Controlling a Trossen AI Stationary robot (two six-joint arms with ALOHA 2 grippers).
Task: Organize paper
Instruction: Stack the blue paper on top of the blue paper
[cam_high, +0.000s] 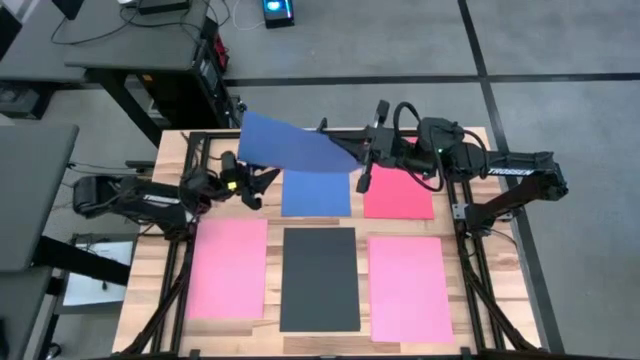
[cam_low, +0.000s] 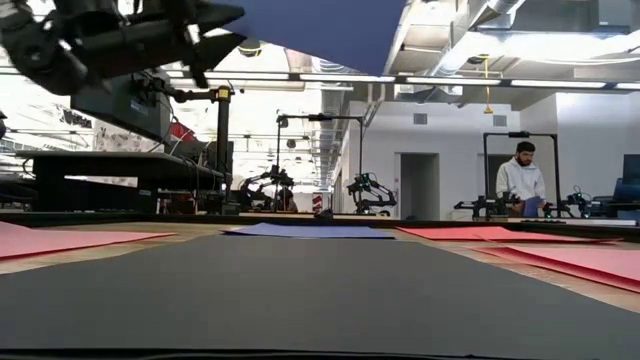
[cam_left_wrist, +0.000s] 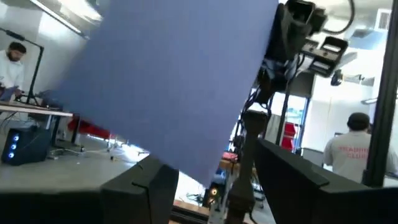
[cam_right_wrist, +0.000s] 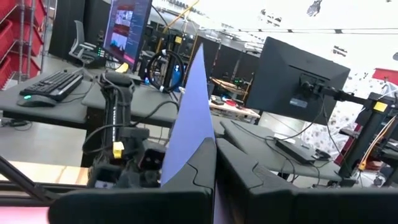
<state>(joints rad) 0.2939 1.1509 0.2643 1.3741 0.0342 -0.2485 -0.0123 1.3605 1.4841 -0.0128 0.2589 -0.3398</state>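
Five sheets of paper lie flat on the wooden table: pink (cam_high: 228, 268), black (cam_high: 320, 278), pink (cam_high: 410, 288), blue (cam_high: 316, 195) and red (cam_high: 398, 195). A second blue sheet (cam_high: 290, 143) hangs in the air over the table's far side, with my right gripper (cam_high: 362, 160) shut on it. My left gripper (cam_high: 260, 186) stands open just near of that sheet's left part. In the left wrist view the sheet (cam_left_wrist: 180, 81) fills the space beyond the two spread fingers, clear of them. My right gripper pinches the raised blue sheet at its right end (cam_right_wrist: 208, 155) between its two fingers, one layer. The fingers come about level from the table's right side. The sheet is lifted clear of the table and reaches toward the table's left, its faces tilted steeply.
A black frame (cam_high: 190, 150) runs round the table's edges. Desks with monitors stand past the far and left sides (cam_high: 130, 40). People show in the room beyond (cam_low: 520, 175) (cam_left_wrist: 354, 149). Bare wood shows between the sheets (cam_high: 275, 300).
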